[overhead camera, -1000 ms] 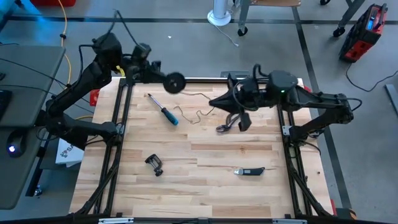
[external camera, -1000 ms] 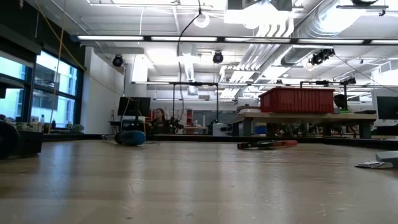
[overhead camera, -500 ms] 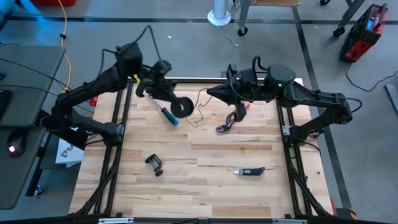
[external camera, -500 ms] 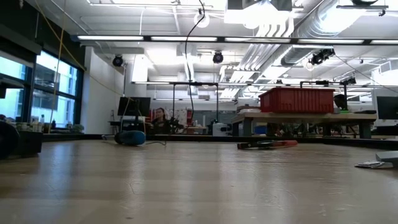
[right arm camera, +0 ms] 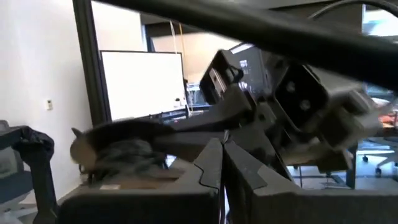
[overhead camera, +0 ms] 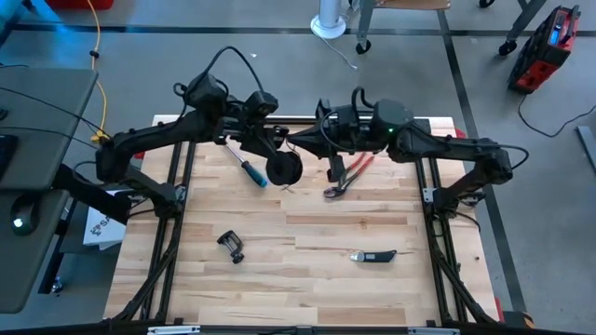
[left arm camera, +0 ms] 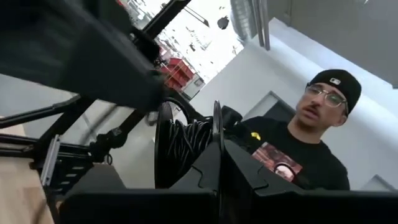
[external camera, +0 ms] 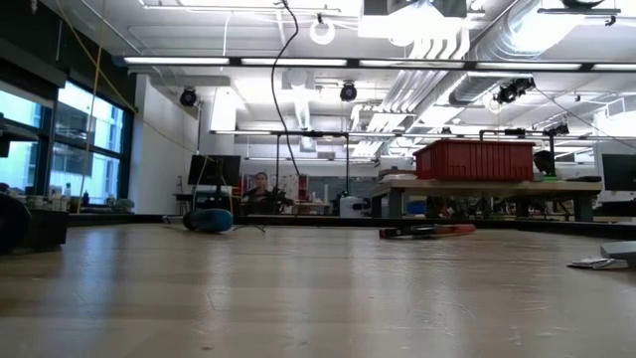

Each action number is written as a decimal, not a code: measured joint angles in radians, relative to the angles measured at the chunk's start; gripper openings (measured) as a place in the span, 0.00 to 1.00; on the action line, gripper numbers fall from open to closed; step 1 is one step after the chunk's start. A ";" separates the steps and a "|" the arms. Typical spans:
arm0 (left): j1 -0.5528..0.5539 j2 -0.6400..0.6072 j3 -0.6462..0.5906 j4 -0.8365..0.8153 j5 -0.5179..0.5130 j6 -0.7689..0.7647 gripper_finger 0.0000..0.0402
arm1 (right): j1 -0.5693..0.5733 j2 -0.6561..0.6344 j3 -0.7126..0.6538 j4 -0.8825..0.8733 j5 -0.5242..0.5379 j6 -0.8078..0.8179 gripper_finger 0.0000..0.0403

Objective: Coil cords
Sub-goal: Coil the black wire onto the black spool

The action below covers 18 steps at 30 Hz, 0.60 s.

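Winding under way: my left tool (overhead camera: 279, 156), clamped on the black reel (overhead camera: 284, 168), holds it above the desk's far edge beside my closed right tool (overhead camera: 328, 170); a long loose cord (overhead camera: 285, 187) still hangs down.

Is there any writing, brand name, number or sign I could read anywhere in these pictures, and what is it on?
None can be read.
Person's black cap: a small pale mark, too small to read.
Person's black shirt: a printed picture, no legible words.
White sheet beside the table: dark print, too small to read.
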 joint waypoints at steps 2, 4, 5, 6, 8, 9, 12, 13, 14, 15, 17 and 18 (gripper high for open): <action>0.003 0.012 0.000 0.008 0.002 0.009 0.00 | 0.000 0.007 0.000 0.021 -0.001 0.002 0.00; 0.010 0.019 0.000 0.019 0.004 0.021 0.00 | 0.000 0.008 0.000 0.039 -0.011 0.017 0.00; 0.012 0.021 0.000 0.026 0.004 0.023 0.00 | 0.000 0.008 0.000 0.041 -0.016 0.017 0.00; 0.014 0.021 0.000 0.028 0.006 0.023 0.00 | 0.000 0.008 0.000 0.044 -0.016 0.016 0.00; 0.018 0.021 0.000 0.039 0.016 0.023 0.00 | 0.000 0.008 0.000 0.043 -0.019 0.018 0.00; 0.018 0.021 0.000 0.049 0.023 0.022 0.00 | -0.001 0.008 0.000 0.044 -0.019 0.019 0.00; 0.016 0.021 0.000 0.096 0.032 -0.003 0.00 | -0.002 0.008 0.000 0.055 -0.020 0.019 0.00; 0.015 0.021 0.000 0.117 0.032 -0.016 0.00 | -0.002 0.008 0.000 0.055 -0.019 0.018 0.00; 0.015 0.021 0.000 0.143 0.032 -0.027 0.00 | -0.002 0.008 0.000 0.056 -0.014 0.018 0.00; 0.015 0.021 0.000 0.166 0.029 -0.038 0.00 | -0.002 0.013 0.000 0.061 -0.008 0.018 0.00; 0.015 0.020 0.000 0.206 0.019 -0.057 0.00 | -0.002 0.024 0.000 0.073 -0.001 0.019 0.00; 0.014 0.020 0.000 0.213 0.012 -0.064 0.00 | -0.002 0.033 0.000 0.098 0.003 0.020 0.00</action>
